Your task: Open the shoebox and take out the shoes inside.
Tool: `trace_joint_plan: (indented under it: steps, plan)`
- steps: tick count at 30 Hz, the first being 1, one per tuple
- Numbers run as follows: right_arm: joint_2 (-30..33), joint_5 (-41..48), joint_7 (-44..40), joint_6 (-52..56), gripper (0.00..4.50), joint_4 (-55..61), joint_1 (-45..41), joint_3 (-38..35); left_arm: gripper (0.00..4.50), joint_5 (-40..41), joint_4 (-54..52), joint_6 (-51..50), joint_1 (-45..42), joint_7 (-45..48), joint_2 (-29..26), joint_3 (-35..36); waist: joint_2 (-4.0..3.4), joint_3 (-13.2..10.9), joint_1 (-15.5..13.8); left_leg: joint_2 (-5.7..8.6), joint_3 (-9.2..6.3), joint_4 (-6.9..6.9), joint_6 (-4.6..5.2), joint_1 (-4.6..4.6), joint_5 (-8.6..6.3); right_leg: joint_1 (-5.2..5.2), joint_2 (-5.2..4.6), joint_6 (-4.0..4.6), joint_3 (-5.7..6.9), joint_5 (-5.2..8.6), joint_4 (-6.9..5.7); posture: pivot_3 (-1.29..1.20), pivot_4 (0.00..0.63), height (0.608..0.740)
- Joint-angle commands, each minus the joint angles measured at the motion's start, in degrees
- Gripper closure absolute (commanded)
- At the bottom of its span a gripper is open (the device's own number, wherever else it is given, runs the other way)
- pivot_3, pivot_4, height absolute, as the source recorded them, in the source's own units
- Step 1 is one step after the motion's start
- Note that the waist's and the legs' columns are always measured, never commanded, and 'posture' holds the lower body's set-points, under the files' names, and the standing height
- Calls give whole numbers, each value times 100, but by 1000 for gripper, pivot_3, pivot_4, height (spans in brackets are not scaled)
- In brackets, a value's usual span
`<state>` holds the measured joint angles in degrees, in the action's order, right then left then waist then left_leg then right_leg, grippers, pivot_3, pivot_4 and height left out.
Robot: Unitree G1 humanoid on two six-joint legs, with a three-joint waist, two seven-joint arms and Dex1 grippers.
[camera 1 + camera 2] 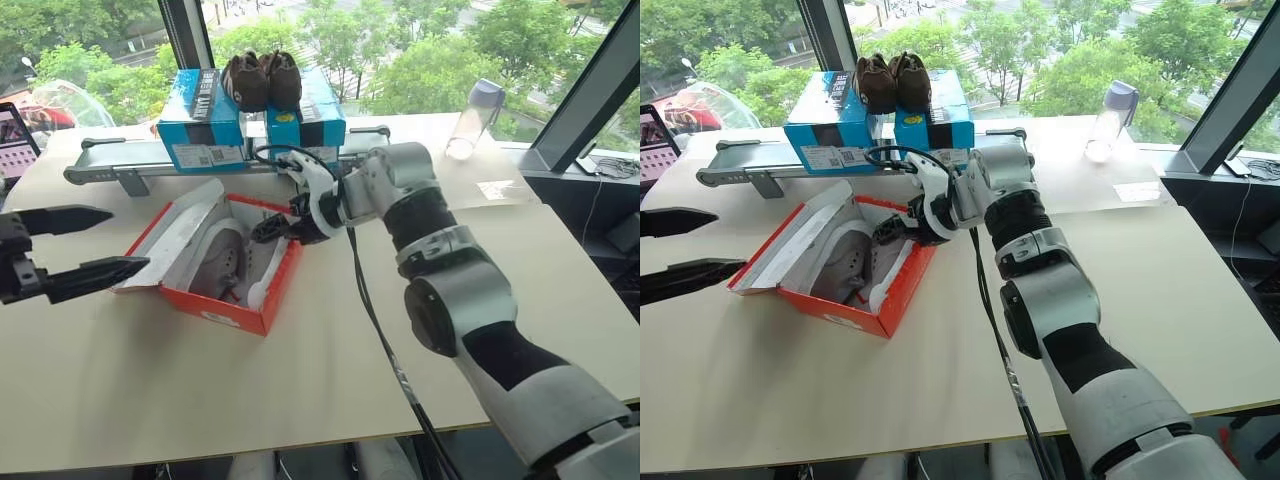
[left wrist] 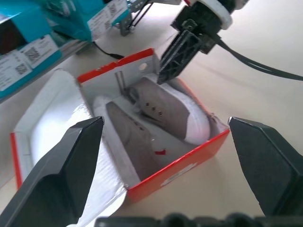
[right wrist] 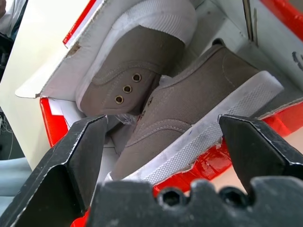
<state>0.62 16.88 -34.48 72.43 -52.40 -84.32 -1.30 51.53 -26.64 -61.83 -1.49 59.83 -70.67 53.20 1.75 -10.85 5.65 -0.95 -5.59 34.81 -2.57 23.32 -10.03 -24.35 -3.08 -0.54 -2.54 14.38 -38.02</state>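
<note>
The red shoebox [image 1: 226,309] lies open on the table, its white-lined lid [image 1: 178,236] folded back to the left. Inside lies the pair of light-grey shoes [image 1: 224,264] with white soles, side by side [image 3: 156,104]. My right gripper [image 1: 262,231] hangs over the box's far right corner, pointing down into it, open, with its fingers spread above the shoes and holding nothing [image 3: 163,120]. My left gripper [image 1: 112,243] is open just left of the lid, well above box height, aimed toward the box [image 2: 165,124] and touching nothing.
Two blue boxes [image 1: 200,125] stand on a grey rail at the back with dark brown shoes [image 1: 261,80] on top. A clear bottle [image 1: 473,120] stands at the back right. A black cable [image 1: 375,320] trails from my right wrist across the table.
</note>
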Motion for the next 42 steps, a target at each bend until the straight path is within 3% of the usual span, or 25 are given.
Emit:
trace_joint_plan:
  steps: [1, 19, 29, 42]
  plan:
    - [-94, -66, 15, -377, 26, -297, 112, 0, 0, -47, -92, 69, -88, 29, -104, 288, 1, 0, 0, 0, 0, 0, 0, -2, 0, 1, 0, 0, 0, 0, 0, 0, 150, 740]
    - [-286, -413, 248, -1795, 26, -1387, -68, -68, 0, -1, -306, -236, -50, 64, -194, 645, 4, 3, -10, -1, 0, 6, 0, -37, 0, 32, 1, -30, -1, 18, -6, 0, 150, 740]
    - [230, -114, 30, -983, 26, -705, -881, -392, 0, -96, -51, 139, -246, 34, -251, 164, 0, 0, -11, -1, -2, 15, -5, -8, 5, 10, 1, -41, 0, 17, -4, 0, 150, 740]
    - [321, -33, 196, -73, 26, 98, -347, -398, 0, -279, 257, 484, -463, 200, -352, -292, 0, 0, -5, 0, 0, 4, -5, -1, 5, 2, 0, -9, -1, 0, -2, 0, 150, 740]
